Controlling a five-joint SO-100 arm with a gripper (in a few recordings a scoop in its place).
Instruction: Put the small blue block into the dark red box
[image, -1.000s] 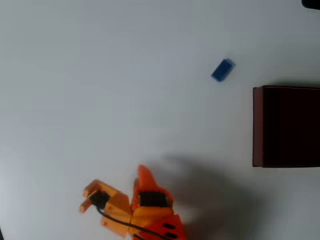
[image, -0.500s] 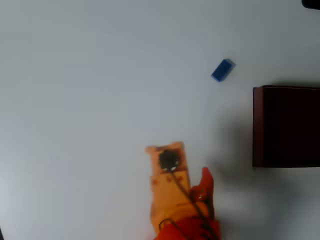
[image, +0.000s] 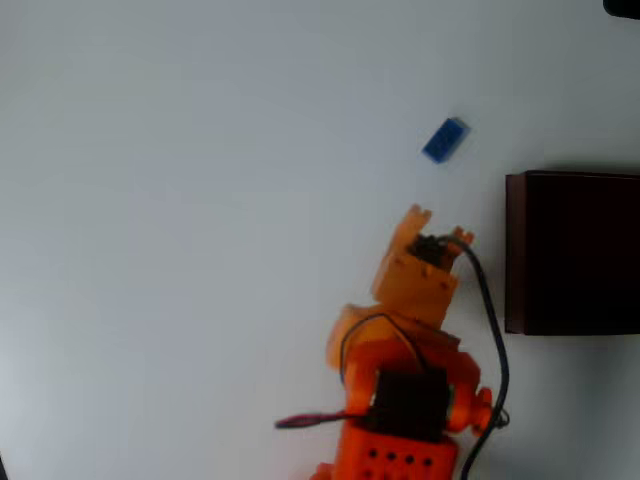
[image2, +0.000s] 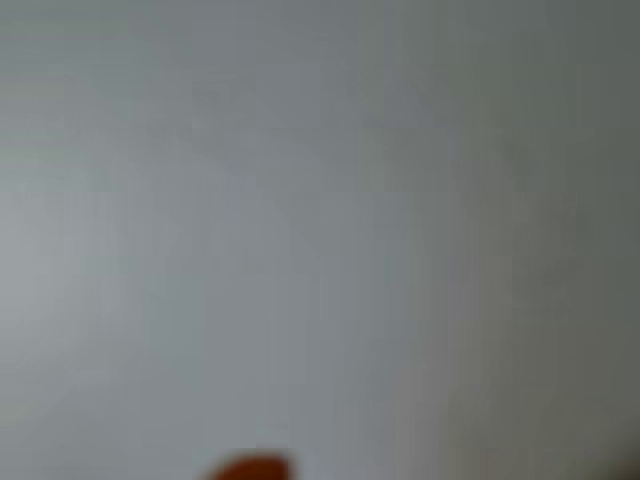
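In the overhead view the small blue block lies tilted on the white table, just up and left of the dark red box, which stands at the right edge with its dark interior open. My orange arm reaches up from the bottom edge, and its gripper end sits left of the box's left wall and below the block, touching neither. The fingers are hidden under the wrist body, so their state is unclear. The blurred wrist view shows bare table and one orange fingertip at the bottom edge.
A black cable loops along the arm's right side, close to the box's lower left corner. A red lead sticks out left of the arm's base. The white table stretches out to the left.
The arm has swung from the lower left to the right and stretched upward, bringing its gripper end close to the box and nearer the block. Block and box stayed put.
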